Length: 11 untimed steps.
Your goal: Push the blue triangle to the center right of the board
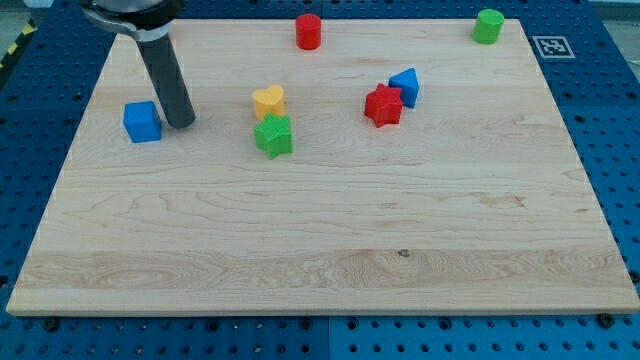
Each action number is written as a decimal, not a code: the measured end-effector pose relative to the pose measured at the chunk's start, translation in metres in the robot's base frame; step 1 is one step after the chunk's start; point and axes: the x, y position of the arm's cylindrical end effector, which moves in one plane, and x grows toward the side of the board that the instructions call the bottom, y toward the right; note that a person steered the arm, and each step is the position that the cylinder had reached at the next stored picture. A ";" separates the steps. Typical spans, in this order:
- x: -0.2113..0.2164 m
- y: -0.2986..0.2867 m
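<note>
The blue triangle (406,86) sits on the wooden board (330,230) right of centre in the upper part of the view. It touches the red star (383,105) on its lower left. My tip (182,123) rests on the board far to the view's left, just right of the blue cube (142,121), well apart from the blue triangle. The rod rises from the tip toward the view's upper left.
A yellow heart (268,100) and a green star (273,135) lie close together between my tip and the red star. A red cylinder (308,31) stands near the top edge. A green cylinder (488,26) stands at the top right corner.
</note>
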 end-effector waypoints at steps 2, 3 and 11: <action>0.000 0.020; 0.000 0.020; -0.065 0.228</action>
